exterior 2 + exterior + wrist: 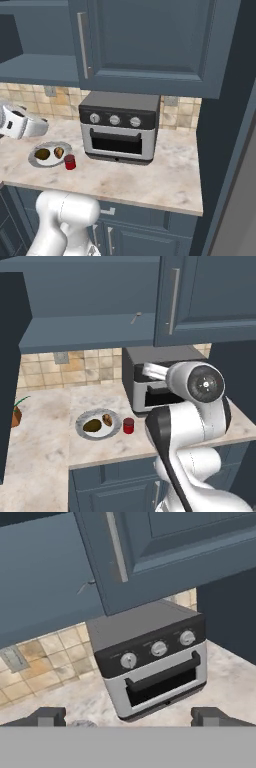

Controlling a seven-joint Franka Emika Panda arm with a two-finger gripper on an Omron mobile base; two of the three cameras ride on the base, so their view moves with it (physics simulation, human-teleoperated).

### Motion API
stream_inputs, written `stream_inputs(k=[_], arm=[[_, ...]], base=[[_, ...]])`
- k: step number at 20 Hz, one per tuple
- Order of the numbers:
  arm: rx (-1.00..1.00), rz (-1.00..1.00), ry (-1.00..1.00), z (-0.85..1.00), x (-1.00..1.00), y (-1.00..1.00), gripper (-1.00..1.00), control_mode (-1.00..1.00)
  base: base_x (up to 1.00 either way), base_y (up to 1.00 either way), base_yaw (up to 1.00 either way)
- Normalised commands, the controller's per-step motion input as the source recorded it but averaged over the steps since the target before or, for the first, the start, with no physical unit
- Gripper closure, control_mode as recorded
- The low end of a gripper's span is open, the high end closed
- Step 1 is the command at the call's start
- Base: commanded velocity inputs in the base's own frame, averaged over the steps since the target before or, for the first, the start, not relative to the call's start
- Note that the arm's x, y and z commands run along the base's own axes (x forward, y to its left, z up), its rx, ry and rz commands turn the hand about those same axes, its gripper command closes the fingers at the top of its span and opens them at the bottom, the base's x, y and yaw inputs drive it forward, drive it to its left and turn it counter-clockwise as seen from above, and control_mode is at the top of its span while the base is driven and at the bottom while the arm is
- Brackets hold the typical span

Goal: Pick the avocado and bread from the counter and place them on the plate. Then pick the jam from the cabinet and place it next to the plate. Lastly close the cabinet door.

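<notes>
Marble tabletop across the lower frame, grey plate at centre-left, red jam jar just right of it, toaster oven behind, potted plant far left

No text, label, brand or number can be read on anything in these views.

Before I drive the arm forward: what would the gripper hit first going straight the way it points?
Most likely the silver toaster oven with its black control panel; the open gripper faces its front, though depth is unclear.
</notes>
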Motion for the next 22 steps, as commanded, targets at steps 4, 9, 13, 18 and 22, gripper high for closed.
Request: stream_inputs(k=[4, 9, 13, 18, 22], arm=[[-0.16, -0.04, 0.0, 0.0, -0.38, 0.06, -1.0, -1.0], [-0.07, -0.01, 0.01, 0.03, -0.4, 0.07, -1.0, -1.0], [-0.02, 0.0, 0.02, 0.06, -0.41, 0.11, -1.0, -1.0], [-0.17, 0.01, 0.0, 0.05, -0.42, 0.2, -1.0, -1.0], [-0.2, 0.07, 0.0, 0.06, -0.4, 0.18, -1.0, -1.0]], base=[[0.0, 0.0, 0.0], [0.0, 0.0, 0.0], [0.0, 0.0, 0.0], [0.0, 0.0, 0.0], [0.0, 0.0, 0.0]])
